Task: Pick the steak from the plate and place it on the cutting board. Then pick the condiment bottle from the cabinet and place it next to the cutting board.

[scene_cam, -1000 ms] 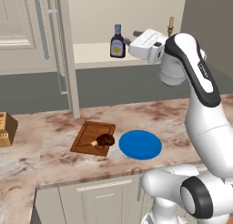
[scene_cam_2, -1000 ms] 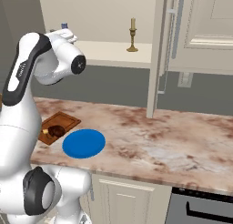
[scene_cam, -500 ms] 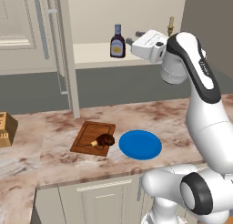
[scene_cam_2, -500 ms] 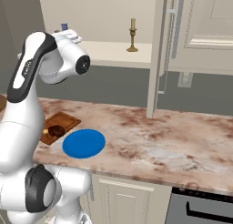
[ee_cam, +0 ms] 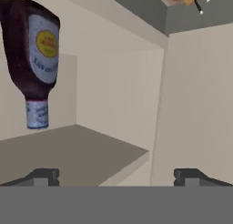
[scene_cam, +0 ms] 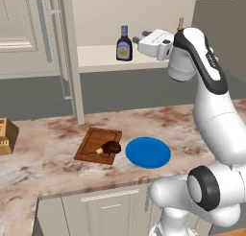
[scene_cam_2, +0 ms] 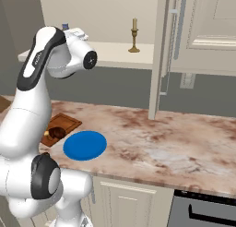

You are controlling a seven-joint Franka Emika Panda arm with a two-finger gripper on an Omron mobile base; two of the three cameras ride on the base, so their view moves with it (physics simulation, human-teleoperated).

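Jaws spread wide, nothing between. Gripper (scene_cam: pixel 137 39) level with cabinet (scene_cam: pixel 96 57) shelf, just right of bottle (scene_cam: pixel 124 43), not touching. Bottle upright on shelf. Steak (scene_cam: pixel 111 147) on board (scene_cam: pixel 94 142), plate (scene_cam: pixel 148 152) beside it on counter (scene_cam: pixel 182 124).

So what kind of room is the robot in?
It looks like a kitchen, a computer-drawn one. There's a marbled counter with cupboards underneath, a cutting board with a steak on it, and a wall cabinet holding a condiment bottle.
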